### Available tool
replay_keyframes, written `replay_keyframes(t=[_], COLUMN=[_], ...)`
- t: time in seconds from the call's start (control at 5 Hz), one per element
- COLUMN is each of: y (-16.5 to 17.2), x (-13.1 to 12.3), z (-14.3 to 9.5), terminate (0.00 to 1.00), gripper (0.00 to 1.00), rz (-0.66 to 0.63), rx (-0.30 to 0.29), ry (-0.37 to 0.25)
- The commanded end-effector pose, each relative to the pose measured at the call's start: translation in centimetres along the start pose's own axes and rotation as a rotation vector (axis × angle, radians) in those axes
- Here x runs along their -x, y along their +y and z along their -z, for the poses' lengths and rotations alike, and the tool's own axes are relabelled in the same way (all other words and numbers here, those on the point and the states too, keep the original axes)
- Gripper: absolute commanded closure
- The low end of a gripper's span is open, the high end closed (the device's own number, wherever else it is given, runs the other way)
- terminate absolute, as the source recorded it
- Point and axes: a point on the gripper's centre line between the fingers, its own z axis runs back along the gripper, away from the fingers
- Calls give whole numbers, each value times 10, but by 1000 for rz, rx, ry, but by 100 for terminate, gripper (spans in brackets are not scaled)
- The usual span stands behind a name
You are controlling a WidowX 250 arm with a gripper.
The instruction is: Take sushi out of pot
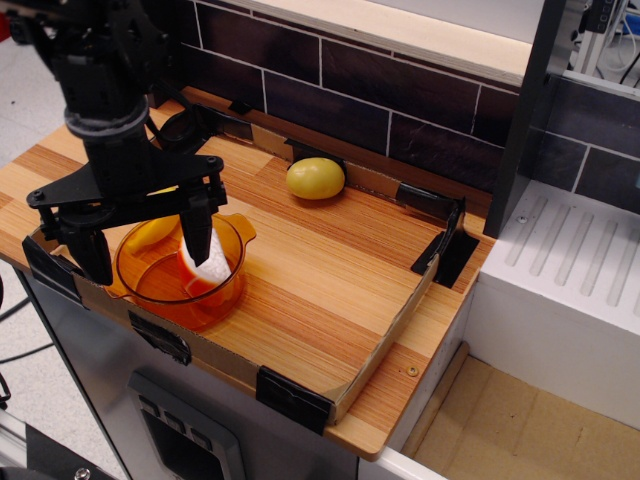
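A: Fingers (197, 230) on the black gripper (146, 247) are spread wide, holding nothing. One finger hangs at the pot's left rim, the other in front of the sushi at the pot's right side. Can't tell if that one touches the sushi.

B: Landmark is the pot (178, 272)?

A: Yes. Orange, see-through, round, at the left front corner of the cardboard tray (300, 395). Its small flat handle sticks out on the right rim.

B: Sushi?

A: The sushi (203, 268) is inside the pot, right half, propped up on edge. White rice side shows, orange below it. The right finger covers part of it.

B: Anything else near the pot?

A: A banana (150, 232) is just behind the pot on the left, seen partly through the orange wall and mostly hidden by the gripper.

B: Moving right?

A: A lemon (315, 178) sits well apart from the pot, behind and to its right, against the tray's back wall. The wooden table (300, 290) shows as bare striped board to the right of the pot. Black tape (445, 245) holds the tray's far right corner, far from the pot. A white ribbed unit (570, 260) stands beyond that, off the table's right edge.
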Motion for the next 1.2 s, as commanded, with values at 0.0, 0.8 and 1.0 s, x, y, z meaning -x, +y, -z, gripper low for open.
replay_keyframes(t=[0.0, 0.8, 1.0], y=[0, -13, -16], x=[-21, -28, -28], z=[4, 26, 35], terminate=[0, 0, 0], gripper=[0, 0, 0], rz=[-73, -83, -80], rx=[1, 49, 43], ry=[-27, -12, -14])
